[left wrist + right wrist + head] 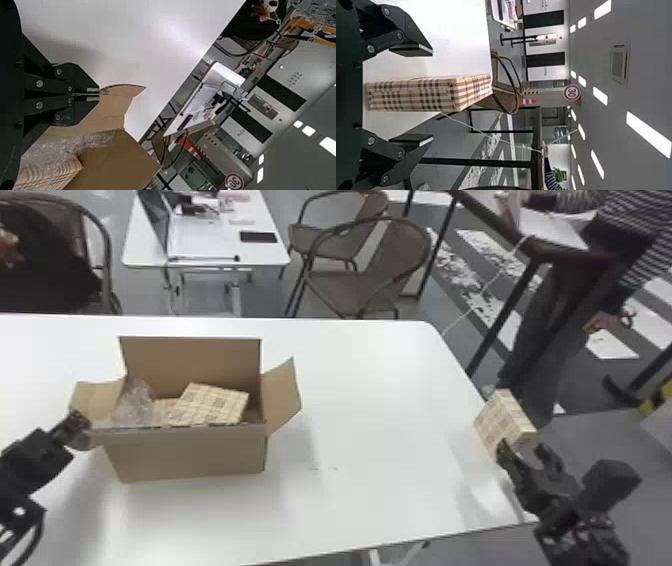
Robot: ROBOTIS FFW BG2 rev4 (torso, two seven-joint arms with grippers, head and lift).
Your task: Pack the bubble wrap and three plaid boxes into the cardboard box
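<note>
Right gripper (522, 449), jaws spread around plaid box (501, 420), tabletop's right edge (461, 377); my left gripper (81, 422) pinches cardboard box (187, 455) flap (97, 397); inside, bubble wrap (134, 405), plaid boxes (212, 405)

at twelve o'clock from the right gripper (522, 446), between its spread fingers and apart from both, a plaid box (409, 97) stands upright on the table (451, 35).
</note>
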